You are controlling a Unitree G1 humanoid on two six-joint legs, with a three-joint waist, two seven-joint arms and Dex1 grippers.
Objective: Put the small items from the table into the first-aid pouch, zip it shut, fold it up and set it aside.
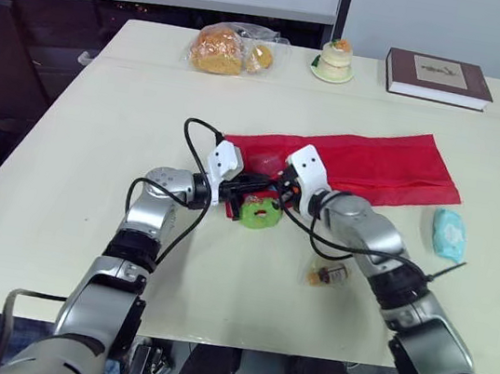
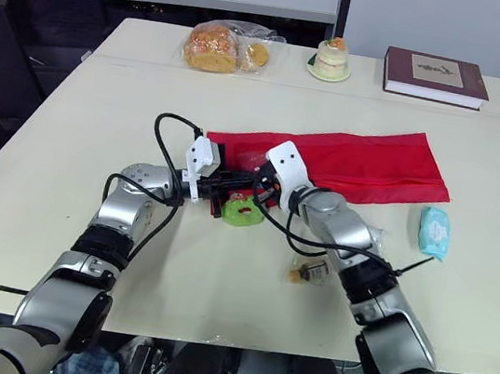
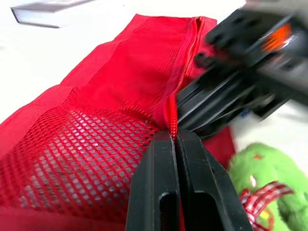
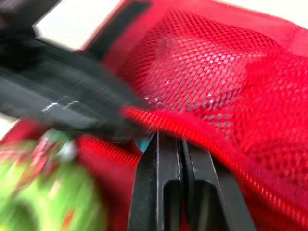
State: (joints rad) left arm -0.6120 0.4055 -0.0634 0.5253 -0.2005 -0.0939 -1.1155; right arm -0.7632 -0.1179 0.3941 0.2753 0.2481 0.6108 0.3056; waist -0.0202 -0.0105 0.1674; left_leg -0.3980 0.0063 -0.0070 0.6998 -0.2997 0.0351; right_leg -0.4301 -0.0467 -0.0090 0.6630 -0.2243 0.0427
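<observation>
Robot's left gripper (image 3: 174,137) pinches the red pouch (image 1: 366,167) at its left end, and the right gripper's fingers are in the pouch's mouth.

Each pair of black fingers is closed tight, the left pair on the pouch's mesh and zip edge, and the two grippers meet almost tip to tip. The pouch lies flat on the table (image 1: 74,170). A green toy (image 1: 258,212) sits just beside the pouch's near left corner. A small bottle (image 1: 326,275) lies on the pouch's near side, apart from it. A teal packet (image 1: 450,233) rests near its right end. A book (image 1: 438,78), a small cake (image 1: 334,60) and bagged bread (image 1: 225,50) stand well beyond its far edge.
</observation>
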